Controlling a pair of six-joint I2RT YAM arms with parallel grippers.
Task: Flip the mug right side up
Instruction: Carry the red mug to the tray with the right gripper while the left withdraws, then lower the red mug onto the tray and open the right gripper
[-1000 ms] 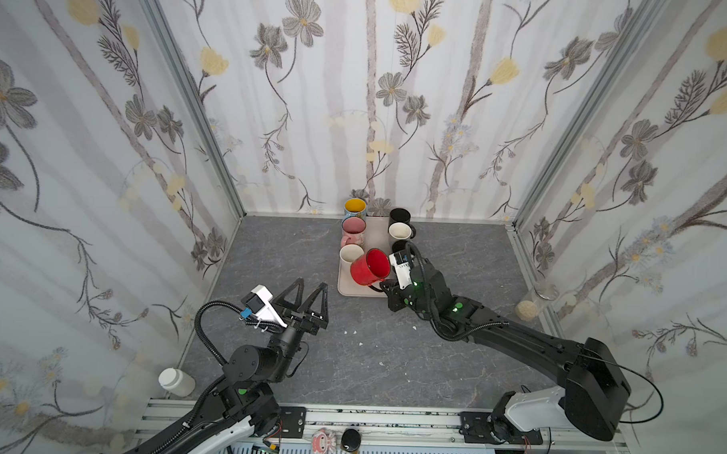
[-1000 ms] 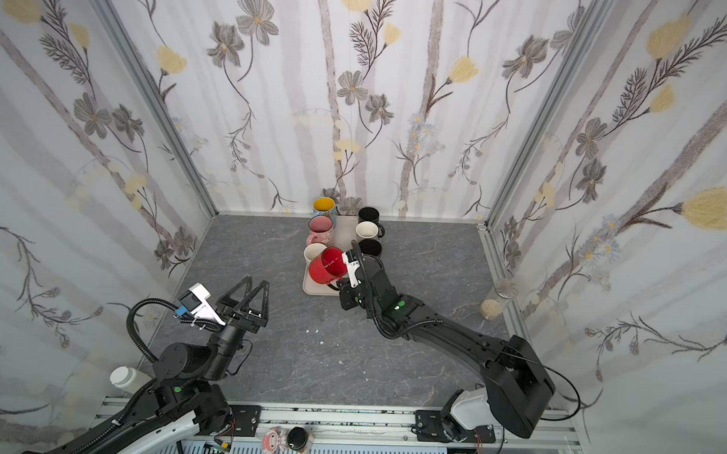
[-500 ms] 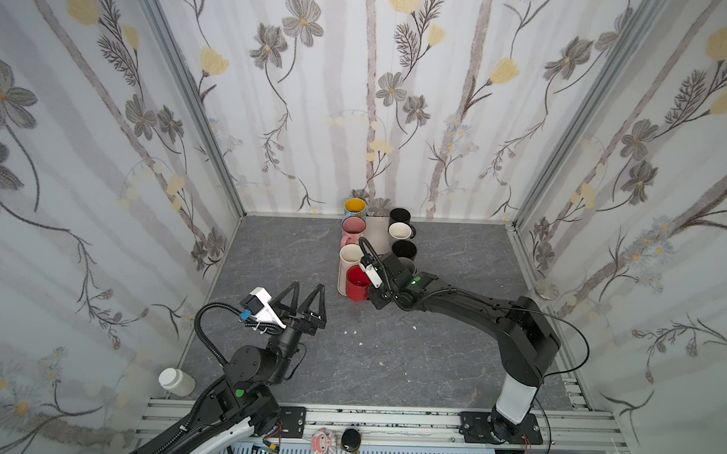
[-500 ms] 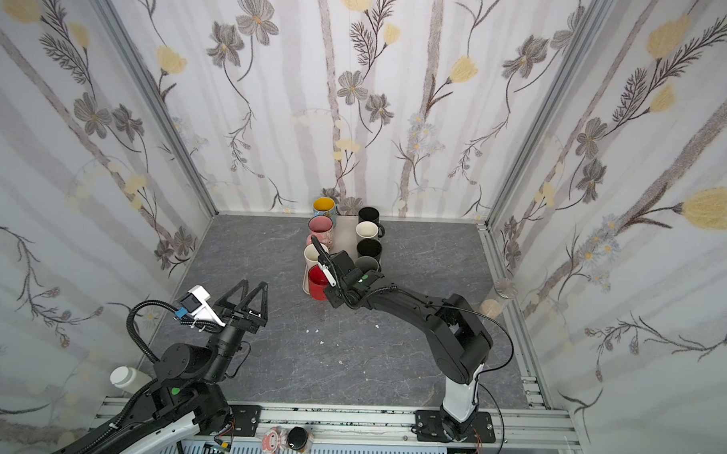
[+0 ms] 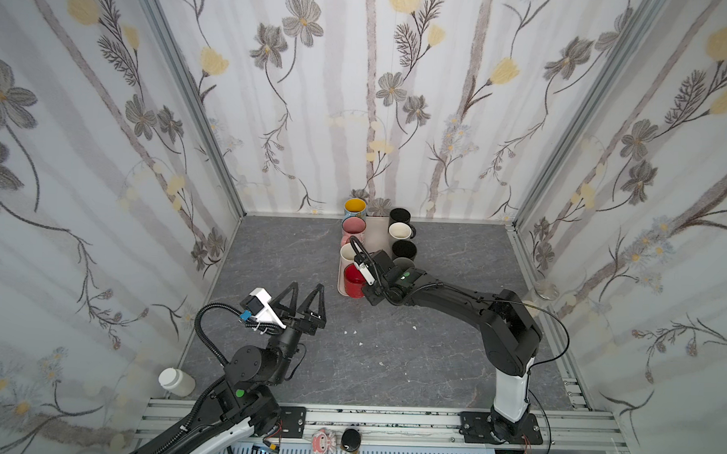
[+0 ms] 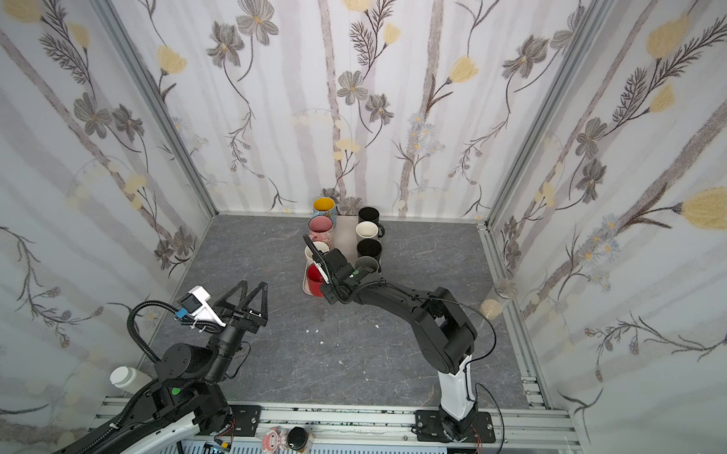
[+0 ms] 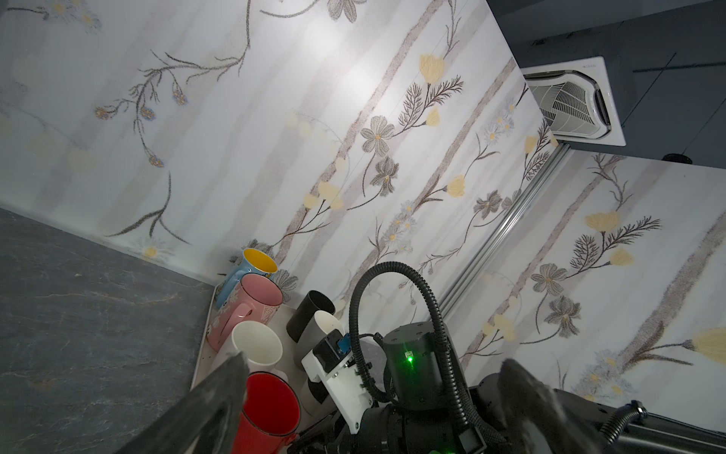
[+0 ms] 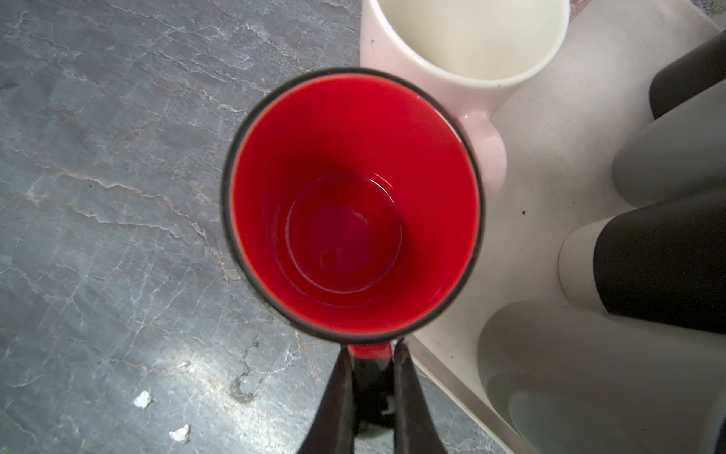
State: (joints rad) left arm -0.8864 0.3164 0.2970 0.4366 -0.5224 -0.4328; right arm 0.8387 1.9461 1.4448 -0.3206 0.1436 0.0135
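The red mug [image 5: 353, 279] [image 6: 315, 281] stands mouth up at the front left corner of the beige tray [image 5: 378, 228]. In the right wrist view I look straight down into the mug's [image 8: 353, 204] red inside. My right gripper [image 8: 371, 348] [image 5: 365, 284] is shut on its handle, one finger on each side. Whether the mug's base rests on the tray or hangs just above it I cannot tell. My left gripper [image 5: 306, 286] [image 6: 251, 284] hovers open and empty over the grey table, left of the tray. In the left wrist view the mug [image 7: 271, 405] shows beside one finger [image 7: 220, 389].
Several other mugs stand mouth up on the tray: a white one [image 5: 347, 252] right behind the red mug, pink [image 5: 352, 227] and yellow-lined [image 5: 354, 207] ones farther back, black and grey ones [image 5: 403, 250] on the right. A white bottle [image 5: 176, 381] stands at the front left.
The right arm has turned the red mug from lying tilted to mouth up and lowered it at the tray's front left corner. The left gripper has barely moved.
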